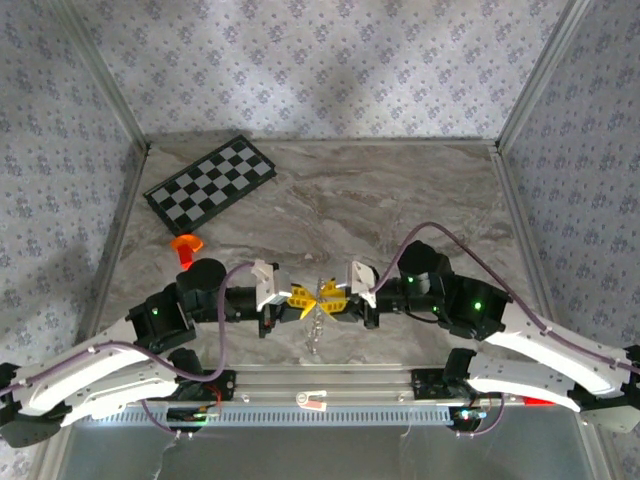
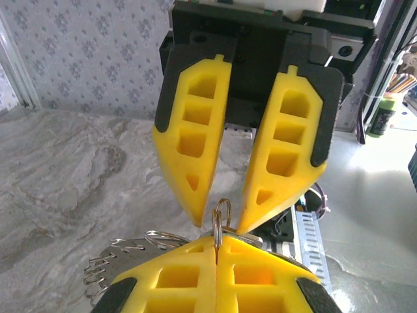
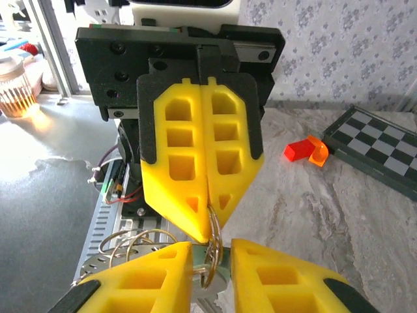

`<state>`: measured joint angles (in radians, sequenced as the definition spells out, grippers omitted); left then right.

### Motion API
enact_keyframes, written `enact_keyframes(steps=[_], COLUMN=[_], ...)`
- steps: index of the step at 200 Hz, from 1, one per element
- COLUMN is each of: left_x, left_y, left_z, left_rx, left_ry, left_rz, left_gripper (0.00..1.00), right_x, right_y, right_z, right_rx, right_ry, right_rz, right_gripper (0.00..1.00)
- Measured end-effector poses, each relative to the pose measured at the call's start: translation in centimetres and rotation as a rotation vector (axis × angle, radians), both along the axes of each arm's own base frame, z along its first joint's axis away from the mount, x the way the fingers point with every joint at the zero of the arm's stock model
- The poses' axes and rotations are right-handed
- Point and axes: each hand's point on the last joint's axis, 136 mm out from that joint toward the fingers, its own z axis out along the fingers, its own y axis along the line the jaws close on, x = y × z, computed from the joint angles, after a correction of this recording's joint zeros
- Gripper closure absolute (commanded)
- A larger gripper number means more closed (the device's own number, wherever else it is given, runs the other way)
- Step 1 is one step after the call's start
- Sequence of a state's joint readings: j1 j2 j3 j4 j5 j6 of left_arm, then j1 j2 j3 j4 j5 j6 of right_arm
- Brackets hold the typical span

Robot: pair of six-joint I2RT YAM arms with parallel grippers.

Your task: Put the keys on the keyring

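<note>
**One keyring, two grippers, nearer than the checkerboard**

The single keyring point(image 1: 316, 328) hangs high above the table point(image 1: 420, 200), well apart from the one checkerboard point(image 1: 210, 180), nearer the arms and to its right. The small silver keys point(image 2: 107, 264) fringing it are too bunched to count. The left gripper point(image 1: 308, 297) has its jaws pressed together on the ring's wire. The right gripper point(image 1: 326, 294) meets it tip to tip, its jaws a little apart with one finger on each side of the wire, clamping nothing that shows. One orange piece point(image 1: 186, 245) lies near the checkerboard's near edge.
</note>
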<state>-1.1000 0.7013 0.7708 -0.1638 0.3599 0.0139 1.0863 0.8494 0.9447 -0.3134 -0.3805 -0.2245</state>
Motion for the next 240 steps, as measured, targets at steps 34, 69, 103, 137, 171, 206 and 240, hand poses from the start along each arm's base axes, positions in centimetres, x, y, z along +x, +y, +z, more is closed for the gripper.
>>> enact_keyframes(steps=[34, 69, 103, 137, 171, 206, 240], left_x=[-0.3, -0.4, -0.4, -0.4, -0.4, -0.3, -0.3], left_y=[0.1, 0.0, 0.0, -0.1, -0.1, -0.2, -0.2], left_z=[0.2, 0.4, 0.8, 1.0, 1.0, 0.7, 0.6], left_rx=[-0.013, -0.023, -0.038, -0.045, -0.049, -0.046, -0.045], left_ry=[-0.003, -0.008, -0.015, -0.018, -0.016, -0.012, -0.012], left_rz=[-0.015, -0.021, -0.022, -0.022, -0.022, -0.020, -0.020], left_gripper=[1.00, 1.00, 1.00, 1.00, 1.00, 1.00, 1.00], right_x=[0.3, 0.3, 0.1, 0.0, -0.3, -0.3, -0.3], right_y=[0.0, 0.1, 0.2, 0.3, 0.3, 0.2, 0.2], right_z=[0.7, 0.8, 0.9, 0.9, 0.9, 0.6, 0.5], right_rx=[0.048, 0.071, 0.083, 0.085, 0.088, 0.080, 0.077], right_ry=[0.027, 0.051, 0.060, 0.065, 0.072, 0.074, 0.075], right_rz=[-0.002, 0.008, 0.018, 0.028, 0.039, 0.038, 0.038], right_gripper=[0.75, 0.75, 0.76, 0.81, 0.90, 1.00, 1.00])
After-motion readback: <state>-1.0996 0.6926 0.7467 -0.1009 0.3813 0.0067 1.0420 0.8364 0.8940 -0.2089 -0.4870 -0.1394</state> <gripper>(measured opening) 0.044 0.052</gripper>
